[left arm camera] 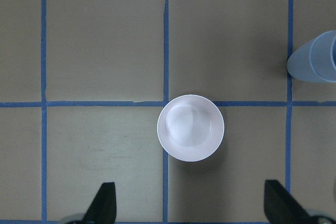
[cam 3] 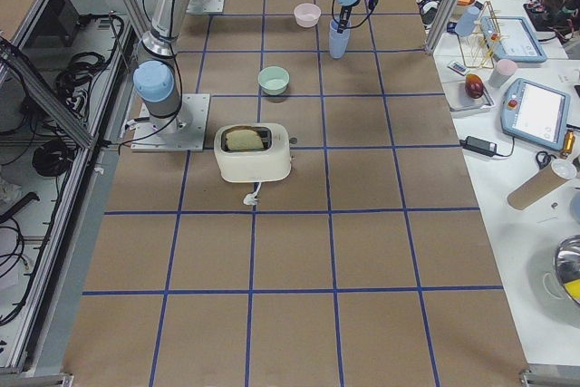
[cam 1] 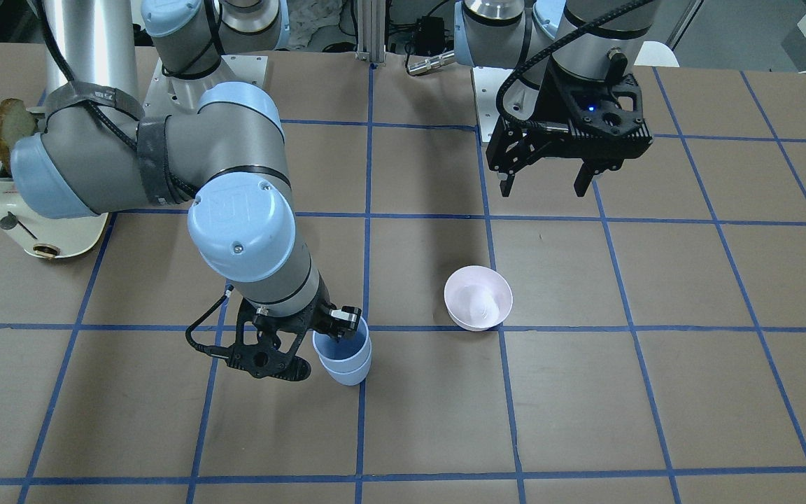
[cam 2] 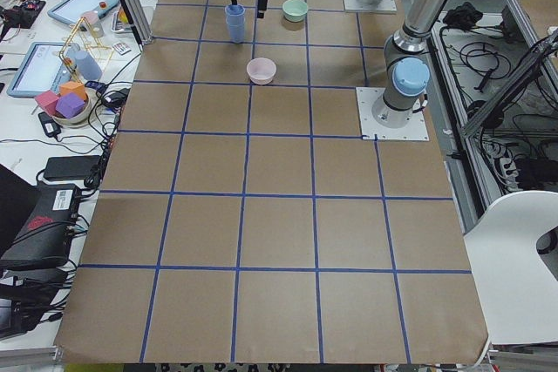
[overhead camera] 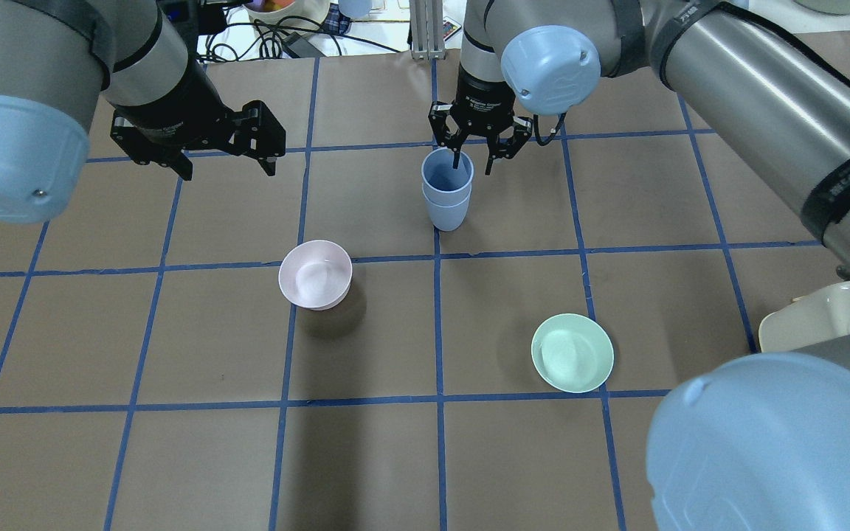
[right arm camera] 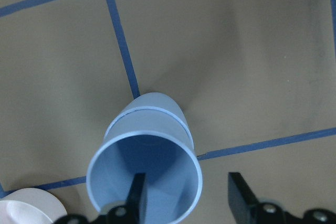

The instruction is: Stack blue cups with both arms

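The right gripper (overhead camera: 473, 165) hung over the blue cups (overhead camera: 446, 193) with its fingers spread. One finger (right arm camera: 136, 195) reached down inside the upper cup (right arm camera: 144, 179) and the other finger (right arm camera: 239, 196) stood outside the rim. Neither pressed the wall, so it gripped nothing. The two cups stood upright, one nested in the other, on a blue tape line (overhead camera: 437, 324) of the brown table (overhead camera: 174, 457), on the side far from the robot. The left gripper (overhead camera: 229, 171) hovered above the table, well apart from the cups, its fingers wide and bare. Below it, the pink bowl (left arm camera: 190, 127) sat at a crossing of tape lines. A green bowl (overhead camera: 572, 352) lay nearer the robot on the right arm's side. A cream toaster (cam 3: 254, 153) with a slice of bread (cam 3: 243, 139) in it stood near that arm's base.
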Robot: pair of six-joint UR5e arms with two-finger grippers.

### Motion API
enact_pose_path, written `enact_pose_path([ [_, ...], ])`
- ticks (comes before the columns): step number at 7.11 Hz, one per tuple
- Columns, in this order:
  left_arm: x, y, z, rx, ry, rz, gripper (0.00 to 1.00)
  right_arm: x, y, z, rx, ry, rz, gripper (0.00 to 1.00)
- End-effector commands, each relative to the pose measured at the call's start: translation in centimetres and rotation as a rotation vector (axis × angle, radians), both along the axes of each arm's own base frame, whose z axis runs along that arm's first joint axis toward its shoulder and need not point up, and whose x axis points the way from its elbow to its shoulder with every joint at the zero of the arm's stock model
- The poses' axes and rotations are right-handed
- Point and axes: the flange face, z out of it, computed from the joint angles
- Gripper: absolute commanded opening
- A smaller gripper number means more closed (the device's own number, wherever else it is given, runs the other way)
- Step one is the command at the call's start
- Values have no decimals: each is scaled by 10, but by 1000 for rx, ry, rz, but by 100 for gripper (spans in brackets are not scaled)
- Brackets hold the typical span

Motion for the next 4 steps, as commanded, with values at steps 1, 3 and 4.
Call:
enact_pose_path([
  [1,0,0,-1,2,0,0,100,-17,-2,28,-55,9,-3,100],
  [3,0,1,0,0,0,0,100,-98,-8,64,-88,10,32,100],
  [4,0,1,0,0,0,2,100,-137,4,85,-78,13,130,100],
])
